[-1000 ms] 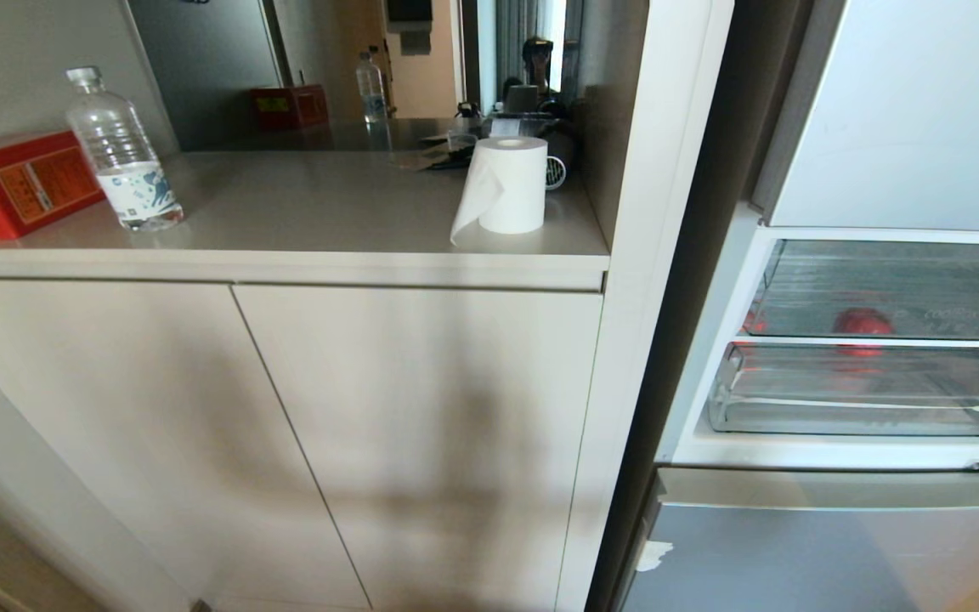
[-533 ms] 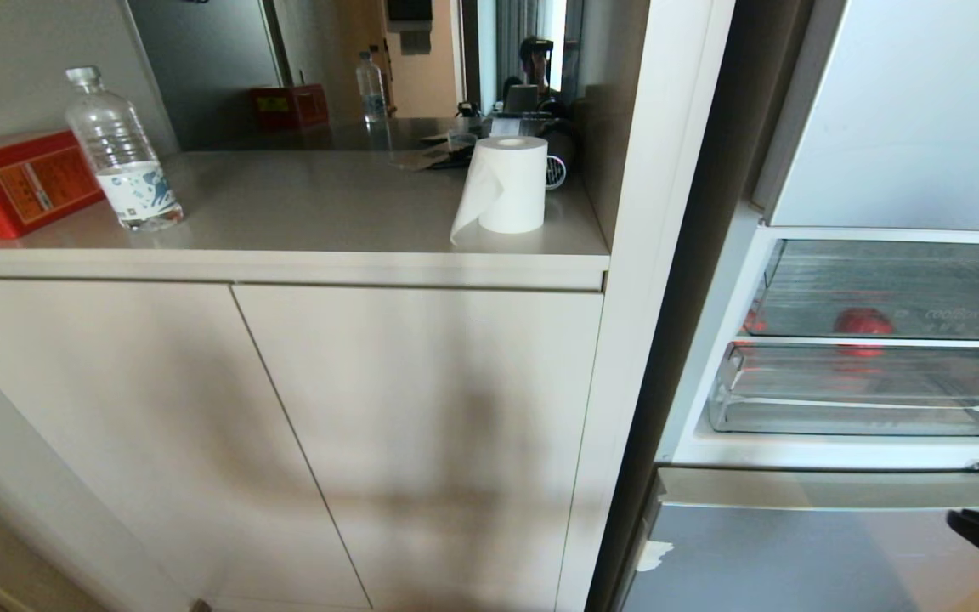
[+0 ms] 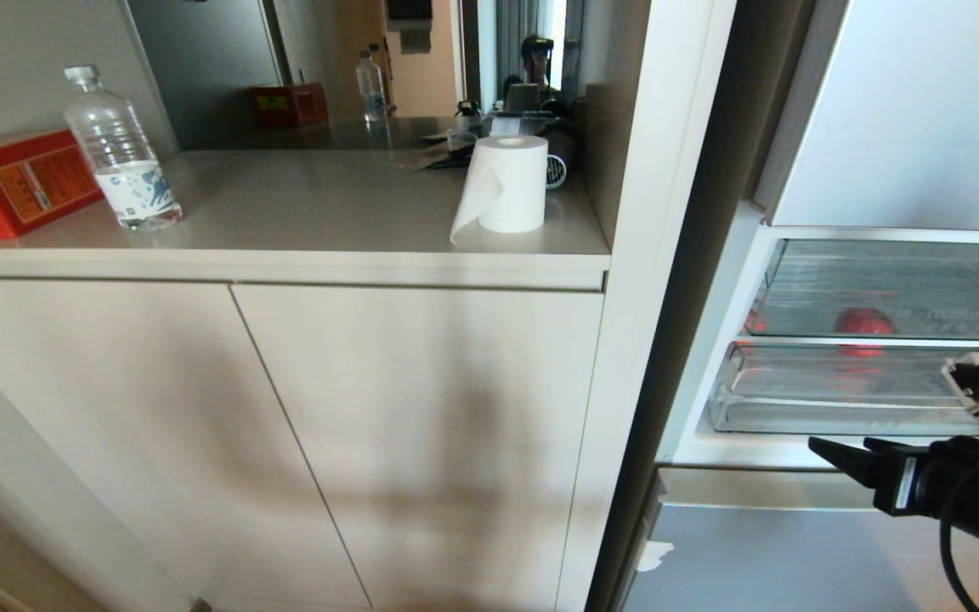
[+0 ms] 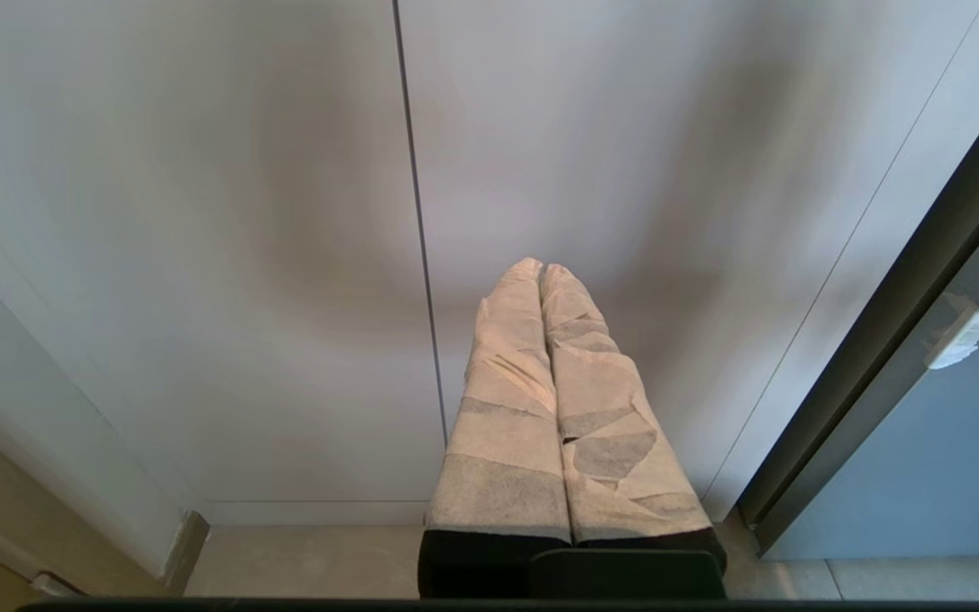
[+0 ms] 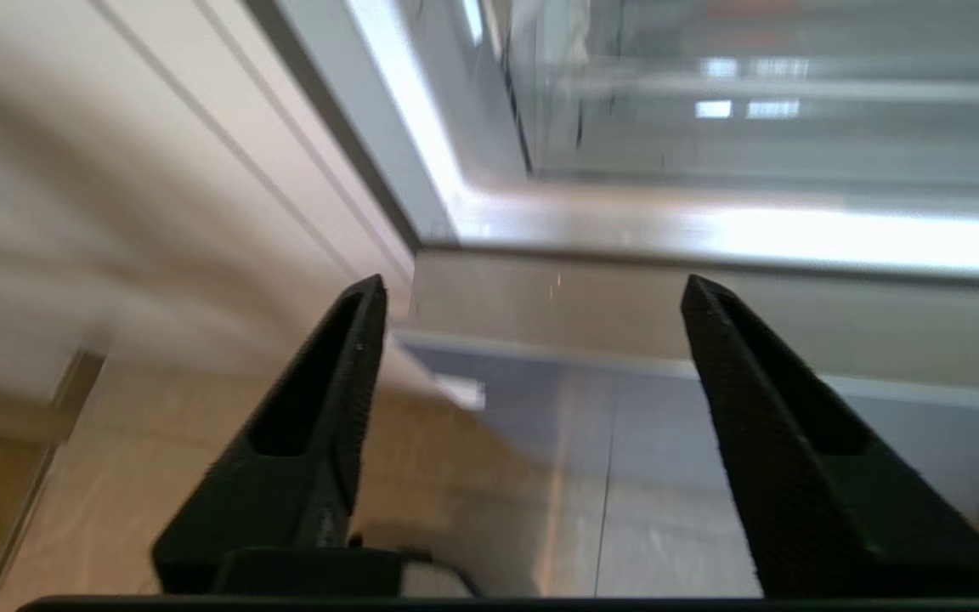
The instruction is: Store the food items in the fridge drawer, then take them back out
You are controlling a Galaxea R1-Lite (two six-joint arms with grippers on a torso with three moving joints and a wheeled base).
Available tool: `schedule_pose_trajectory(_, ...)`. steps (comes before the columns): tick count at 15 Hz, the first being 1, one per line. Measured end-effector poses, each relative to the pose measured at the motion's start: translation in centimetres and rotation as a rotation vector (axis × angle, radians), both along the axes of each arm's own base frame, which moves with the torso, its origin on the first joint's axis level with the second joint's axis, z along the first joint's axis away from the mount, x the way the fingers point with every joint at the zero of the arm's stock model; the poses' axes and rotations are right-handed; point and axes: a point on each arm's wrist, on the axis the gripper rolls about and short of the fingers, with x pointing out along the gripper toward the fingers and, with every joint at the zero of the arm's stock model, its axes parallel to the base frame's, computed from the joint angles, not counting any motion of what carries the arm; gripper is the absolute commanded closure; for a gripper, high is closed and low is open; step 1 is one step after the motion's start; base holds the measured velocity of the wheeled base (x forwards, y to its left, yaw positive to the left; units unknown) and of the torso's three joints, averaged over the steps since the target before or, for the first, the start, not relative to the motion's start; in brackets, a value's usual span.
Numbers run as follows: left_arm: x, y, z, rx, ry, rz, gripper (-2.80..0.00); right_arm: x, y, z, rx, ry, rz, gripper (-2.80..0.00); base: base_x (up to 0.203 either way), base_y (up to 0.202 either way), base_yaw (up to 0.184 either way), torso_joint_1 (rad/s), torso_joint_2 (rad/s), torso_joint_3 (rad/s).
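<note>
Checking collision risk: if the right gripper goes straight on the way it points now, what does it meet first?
Probably the fridge's lower front ledge below the fridge drawer; right gripper is open, empty. Depth unclear.

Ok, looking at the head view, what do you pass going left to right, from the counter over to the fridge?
red box → water bottle → paper towel roll → orange-red fruit in the fridge drawer → right gripper, open, below the fridge compartment.

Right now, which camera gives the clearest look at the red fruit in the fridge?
The head view: the red fruit shows whole behind the clear front of the fridge drawer. The right wrist view shows only blurred clear plastic and no fruit. The left wrist view faces cabinet doors, so the fruit is absent there.
</note>
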Motion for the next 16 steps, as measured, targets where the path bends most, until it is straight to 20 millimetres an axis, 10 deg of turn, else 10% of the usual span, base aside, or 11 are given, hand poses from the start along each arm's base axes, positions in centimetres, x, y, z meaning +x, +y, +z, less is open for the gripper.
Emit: schedule_pose_trajectory(16, 0.0, 0.0, 0.0, 0.000, 0.000, 0.000, 0.00, 9.2, 1.6, -4.3, -0.067, -0.091, 0.001, -2.80, 0.000, 0.000, 0.000, 0.000, 0.00, 0.000)
